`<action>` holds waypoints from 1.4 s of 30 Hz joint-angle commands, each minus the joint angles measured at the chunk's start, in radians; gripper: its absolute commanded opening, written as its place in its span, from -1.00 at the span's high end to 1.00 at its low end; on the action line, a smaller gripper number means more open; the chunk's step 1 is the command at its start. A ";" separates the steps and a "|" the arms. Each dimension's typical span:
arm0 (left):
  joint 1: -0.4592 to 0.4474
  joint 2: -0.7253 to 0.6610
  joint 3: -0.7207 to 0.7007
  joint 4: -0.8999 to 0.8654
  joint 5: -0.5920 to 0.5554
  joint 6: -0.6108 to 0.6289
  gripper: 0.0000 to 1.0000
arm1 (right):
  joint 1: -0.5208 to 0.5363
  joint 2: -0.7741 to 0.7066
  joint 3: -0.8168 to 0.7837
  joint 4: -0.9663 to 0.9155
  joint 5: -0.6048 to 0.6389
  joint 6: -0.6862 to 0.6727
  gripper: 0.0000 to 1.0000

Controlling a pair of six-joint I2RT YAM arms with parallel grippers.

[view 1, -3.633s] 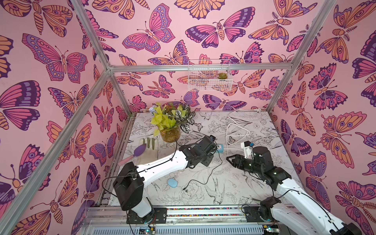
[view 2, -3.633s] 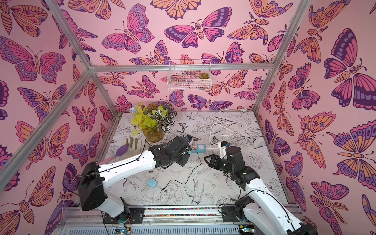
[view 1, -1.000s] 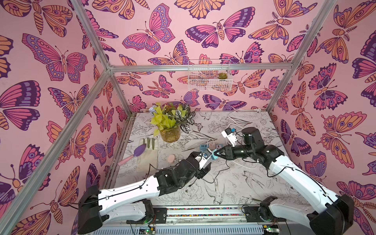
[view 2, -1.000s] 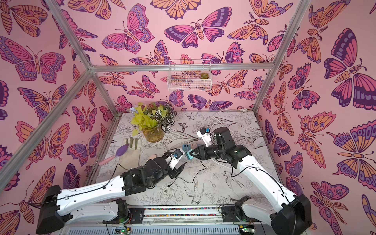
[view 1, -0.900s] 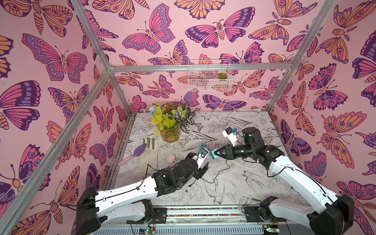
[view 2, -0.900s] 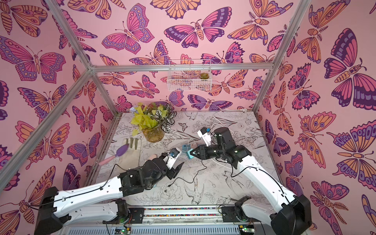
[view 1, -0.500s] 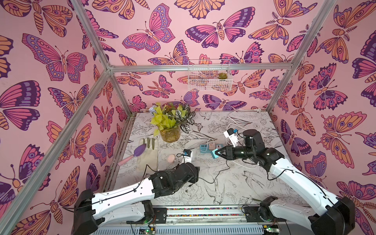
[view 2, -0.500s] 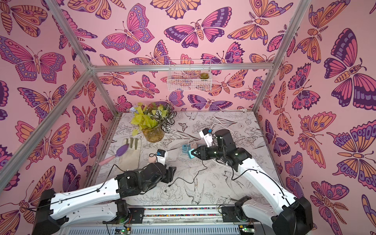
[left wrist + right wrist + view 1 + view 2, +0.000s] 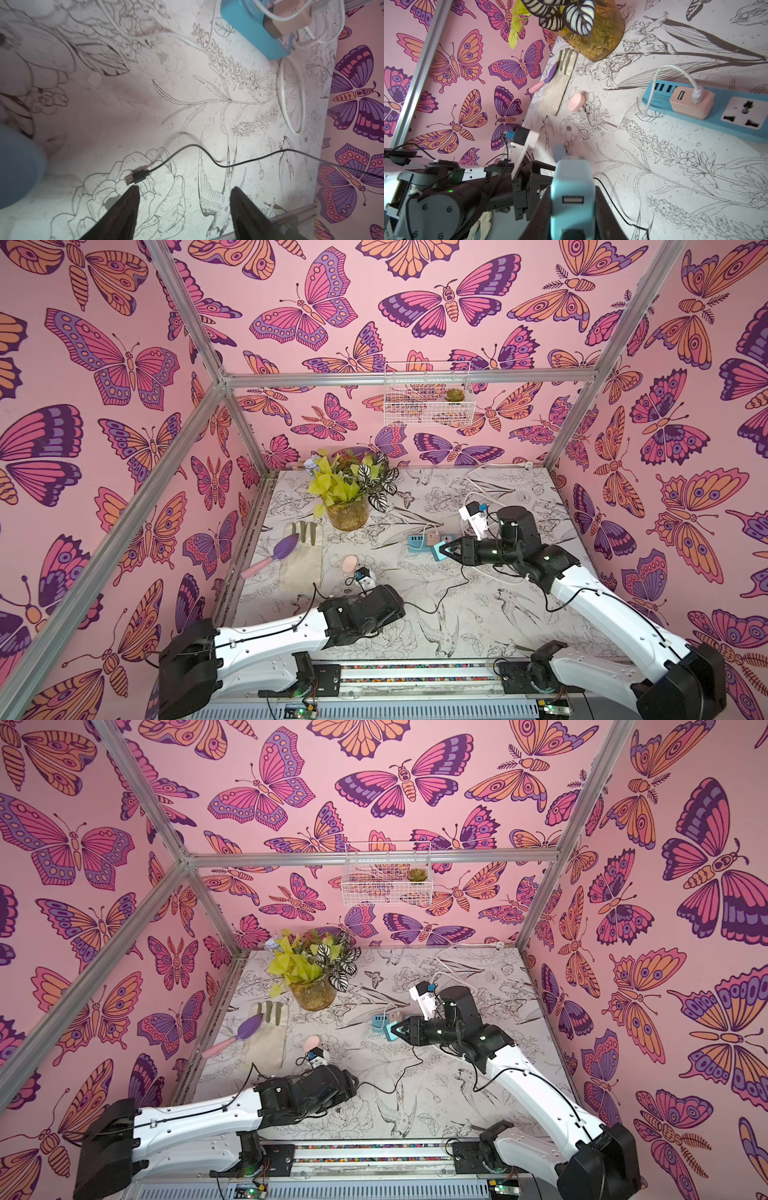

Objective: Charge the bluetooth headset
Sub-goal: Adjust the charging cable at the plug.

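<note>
Top views: right tool is clamped on a blue charger block, just in front of the blue power strip. Both top views show this. Left arm lies low across the near counter, and its wrist hides its tool. Black cable snakes over the counter from the left wrist toward the right tool. Pink puck sits on the counter, and a white lead runs from it toward the strip.

Left wrist: left tool is spread, nothing between the fingers. The cable's USB plug lies flat on the counter just ahead of one fingertip, not touching. A blurred blue rounded body sits at the frame edge beside the tool. Can't tell if that's the headset.

Right wrist: both fingers pinch the block, its USB port facing the camera with nothing in it. On the strip, a pink adapter is plugged in next to a bare socket.
</note>
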 commanded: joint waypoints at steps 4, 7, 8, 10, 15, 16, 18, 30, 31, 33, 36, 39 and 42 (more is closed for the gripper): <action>0.031 0.128 -0.030 0.216 0.140 -0.146 -0.44 | -0.006 -0.008 -0.006 0.042 0.018 0.014 0.87; 0.031 0.211 -0.043 0.314 0.133 -0.189 -0.46 | -0.006 -0.011 -0.013 0.059 0.012 0.022 0.87; 0.030 0.232 -0.041 0.345 0.129 -0.194 -0.46 | -0.006 -0.011 -0.015 0.062 0.011 0.023 0.87; 0.030 0.286 -0.028 0.398 0.128 -0.212 -0.46 | -0.006 -0.009 -0.020 0.071 0.005 0.029 0.87; 0.029 0.404 0.009 0.468 0.129 -0.253 -0.41 | -0.005 -0.014 -0.030 0.084 0.001 0.037 0.87; 0.029 0.418 0.008 0.479 0.125 -0.264 -0.37 | -0.006 -0.015 -0.032 0.089 -0.002 0.040 0.87; 0.029 0.435 0.002 0.491 0.116 -0.283 -0.27 | -0.006 -0.020 -0.037 0.095 -0.005 0.046 0.87; 0.040 0.438 -0.017 0.322 0.098 -0.386 0.39 | -0.004 -0.049 -0.046 0.117 -0.008 0.067 0.86; 0.039 0.429 -0.017 0.293 0.090 -0.389 0.41 | -0.004 -0.051 -0.045 0.118 -0.009 0.069 0.86; 0.044 0.405 -0.017 0.244 0.070 -0.389 0.62 | -0.004 -0.057 -0.047 0.122 -0.009 0.072 0.86; 0.051 0.377 -0.026 0.220 0.045 -0.385 0.84 | -0.004 -0.061 -0.051 0.131 -0.011 0.079 0.86; 0.063 0.358 -0.032 0.212 0.035 -0.373 1.00 | -0.003 -0.063 -0.059 0.135 -0.014 0.084 0.86; 0.069 0.332 -0.032 0.207 0.017 -0.346 1.00 | -0.004 -0.068 -0.068 0.133 -0.010 0.082 0.86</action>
